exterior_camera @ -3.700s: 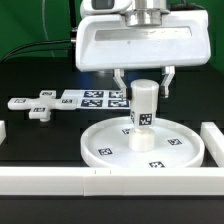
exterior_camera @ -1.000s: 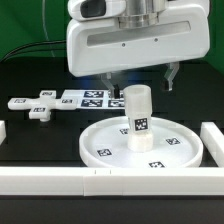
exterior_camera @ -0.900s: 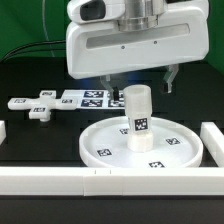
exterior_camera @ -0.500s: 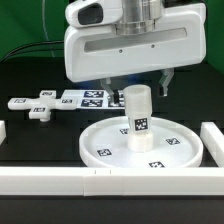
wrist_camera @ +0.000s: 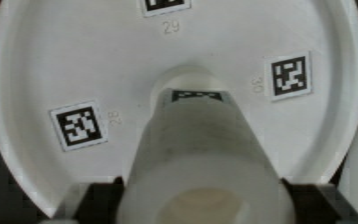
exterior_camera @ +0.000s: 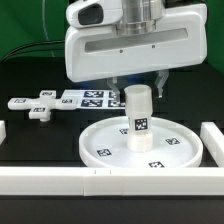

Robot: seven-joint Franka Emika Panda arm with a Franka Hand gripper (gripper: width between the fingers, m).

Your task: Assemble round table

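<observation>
The round table's white disc (exterior_camera: 165, 150) lies flat on the black table, with small tags on its face. The tagged white post (exterior_camera: 138, 120) stands upright on the disc's central hub. My gripper (exterior_camera: 139, 86) is closed on the post's top, with one finger (exterior_camera: 160, 82) on either side. In the wrist view the post (wrist_camera: 202, 140) rises between the dark fingers (wrist_camera: 101, 200), above the disc (wrist_camera: 87, 50). The gripper holds the post.
The marker board (exterior_camera: 90, 98) lies behind the disc, toward the exterior view's left. Small white tagged parts (exterior_camera: 38, 110) lie beside it. White border rails run along the front (exterior_camera: 60, 178) and the right (exterior_camera: 212, 140).
Since the earliest frame the gripper body has turned. Over the last second its fingers have closed in on the post. Post and disc have not moved.
</observation>
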